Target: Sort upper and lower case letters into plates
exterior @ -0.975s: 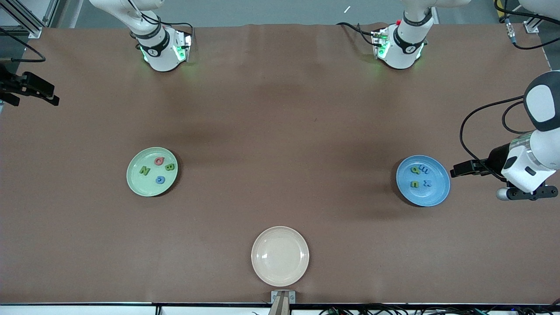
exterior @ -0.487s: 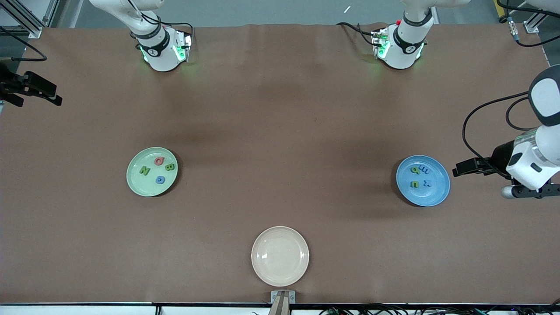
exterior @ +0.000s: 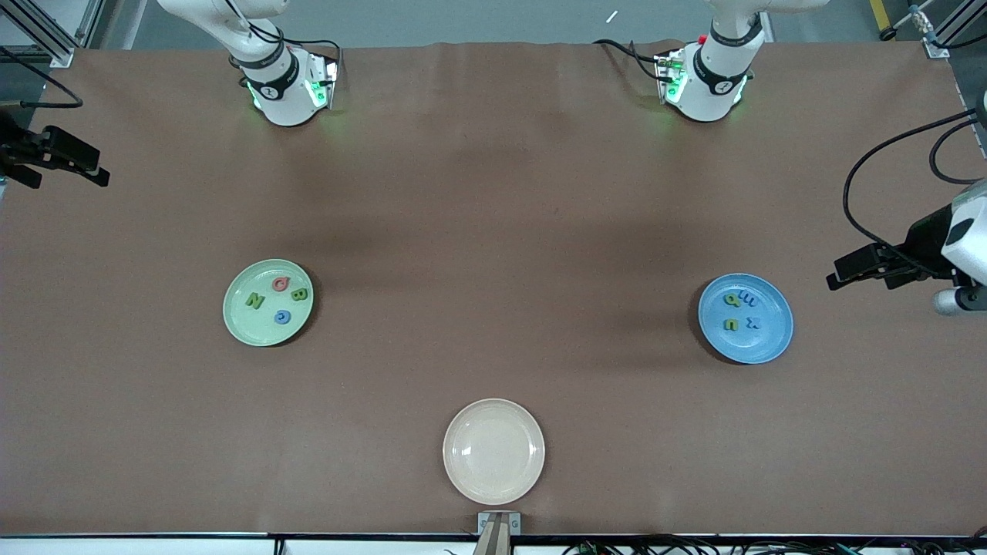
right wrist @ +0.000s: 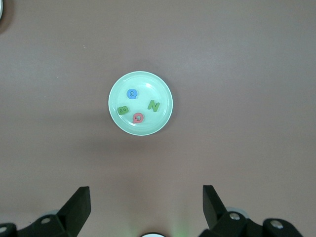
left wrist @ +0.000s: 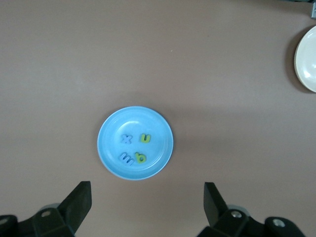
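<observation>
The pale green plate (exterior: 254, 327) holds the upper case letters: red Q (exterior: 281, 284), green B (exterior: 300, 294), green N (exterior: 254, 301) and blue G (exterior: 283, 316). In the blue plate (exterior: 752, 347) lie the lower case letters: green q (exterior: 730, 299), blue m (exterior: 747, 296), green u (exterior: 730, 324) and blue x (exterior: 753, 323). My left gripper (left wrist: 147, 190) hangs open and empty, high over bare table beside the blue plate (left wrist: 136, 116). My right gripper (right wrist: 146, 190) is also open and empty, high up, looking down on the green plate (right wrist: 148, 81).
An empty cream plate (exterior: 493, 451) sits near the table's front edge, midway between the two arms. The left arm's hand (exterior: 970, 235) is at the left arm's end of the table. The right arm's hand (exterior: 54, 154) is at the other end.
The left arm's hand has drawn away from the blue plate toward its end of the table. The right arm has barely moved. No letter has shifted.
</observation>
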